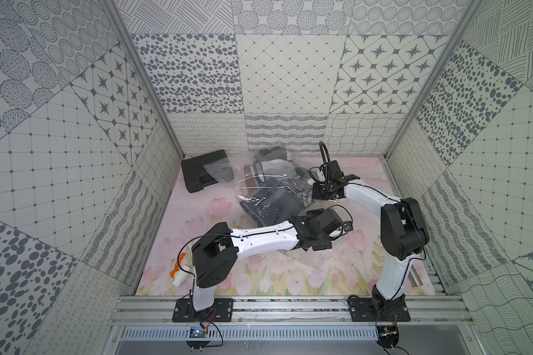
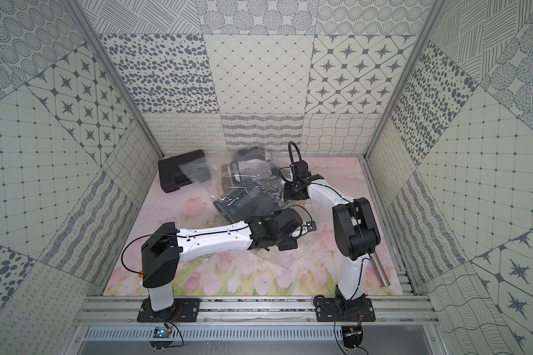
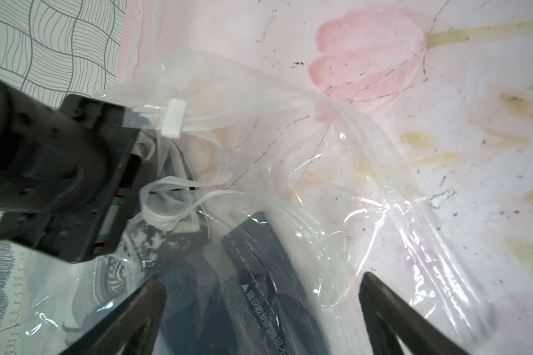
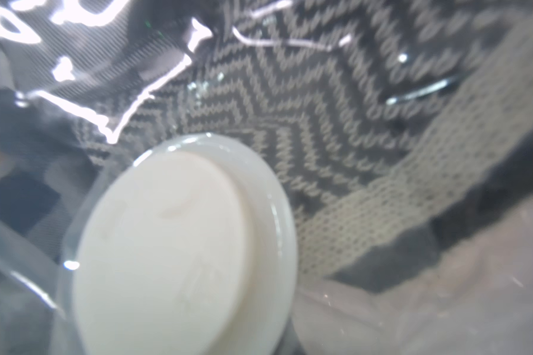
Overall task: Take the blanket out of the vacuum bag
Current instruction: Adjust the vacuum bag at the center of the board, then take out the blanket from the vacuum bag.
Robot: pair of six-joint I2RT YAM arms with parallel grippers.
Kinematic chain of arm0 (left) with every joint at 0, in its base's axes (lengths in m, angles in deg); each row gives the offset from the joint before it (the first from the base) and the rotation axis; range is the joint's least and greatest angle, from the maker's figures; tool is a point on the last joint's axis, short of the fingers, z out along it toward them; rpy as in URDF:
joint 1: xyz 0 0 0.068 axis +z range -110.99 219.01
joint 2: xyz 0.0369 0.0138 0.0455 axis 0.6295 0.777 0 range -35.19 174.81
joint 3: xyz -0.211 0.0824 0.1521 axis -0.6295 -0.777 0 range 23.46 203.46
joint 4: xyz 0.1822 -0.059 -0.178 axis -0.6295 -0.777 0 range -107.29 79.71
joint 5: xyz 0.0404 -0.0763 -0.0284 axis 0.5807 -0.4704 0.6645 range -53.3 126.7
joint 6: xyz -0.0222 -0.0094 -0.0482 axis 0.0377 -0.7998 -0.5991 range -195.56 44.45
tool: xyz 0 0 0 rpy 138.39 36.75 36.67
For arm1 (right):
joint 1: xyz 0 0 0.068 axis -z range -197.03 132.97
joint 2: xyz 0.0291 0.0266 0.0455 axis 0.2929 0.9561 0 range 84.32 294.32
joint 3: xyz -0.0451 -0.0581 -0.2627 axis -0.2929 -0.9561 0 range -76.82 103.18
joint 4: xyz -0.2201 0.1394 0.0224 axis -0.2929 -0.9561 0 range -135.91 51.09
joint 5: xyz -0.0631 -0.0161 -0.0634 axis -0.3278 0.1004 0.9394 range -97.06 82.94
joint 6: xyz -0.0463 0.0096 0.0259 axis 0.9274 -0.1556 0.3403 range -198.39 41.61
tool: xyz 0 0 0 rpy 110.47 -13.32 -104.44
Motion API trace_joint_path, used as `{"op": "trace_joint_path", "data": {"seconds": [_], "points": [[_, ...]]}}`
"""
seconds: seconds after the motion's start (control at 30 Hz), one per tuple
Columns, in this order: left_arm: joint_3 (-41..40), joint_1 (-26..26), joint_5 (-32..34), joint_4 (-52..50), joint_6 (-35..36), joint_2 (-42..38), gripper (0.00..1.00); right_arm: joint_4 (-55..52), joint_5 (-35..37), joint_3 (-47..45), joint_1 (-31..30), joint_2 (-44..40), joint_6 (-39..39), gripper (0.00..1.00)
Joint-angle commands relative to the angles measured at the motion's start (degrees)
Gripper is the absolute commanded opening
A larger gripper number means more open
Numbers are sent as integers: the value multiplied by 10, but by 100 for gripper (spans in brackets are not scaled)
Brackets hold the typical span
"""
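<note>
Two grippers are emptying a crinkly clear vacuum bag (image 1: pixel 268 190): right gripper (image 1: pixel 314 192) closed, left gripper (image 3: pixel 262 278) splayed, probably next needing the grey knitted blanket (image 4: pixel 320 116).

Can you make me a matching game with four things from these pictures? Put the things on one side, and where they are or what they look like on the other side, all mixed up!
Things:
1. black case
2. valve cap
3. blanket
4. left gripper

Match with:
A. round and white
B. jaws open wide
C. inside the vacuum bag
D. in a far corner of the table

Right pairs: 1-D, 2-A, 3-C, 4-B.
</note>
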Motion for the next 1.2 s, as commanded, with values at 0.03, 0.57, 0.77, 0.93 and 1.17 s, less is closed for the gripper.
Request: {"op": "trace_joint_path", "data": {"seconds": [0.03,0.57,0.77,0.93,1.17], "points": [[-3,-9,9,26,56,28,99,16,-40,50,8,-20,-4,0],[36,-13,277,252,204,179,73,2,-42,37,13,-66,6,0],[6,-13,278,255,190,113,3,12,-17,-7,36,-63,32,0],[-33,-11,172,142,67,23,0,65,-39,-52,78,-40,53,11],[-85,42,-162,49,-43,-35,0,83,-58,-49,95,-64,112,93]]}}
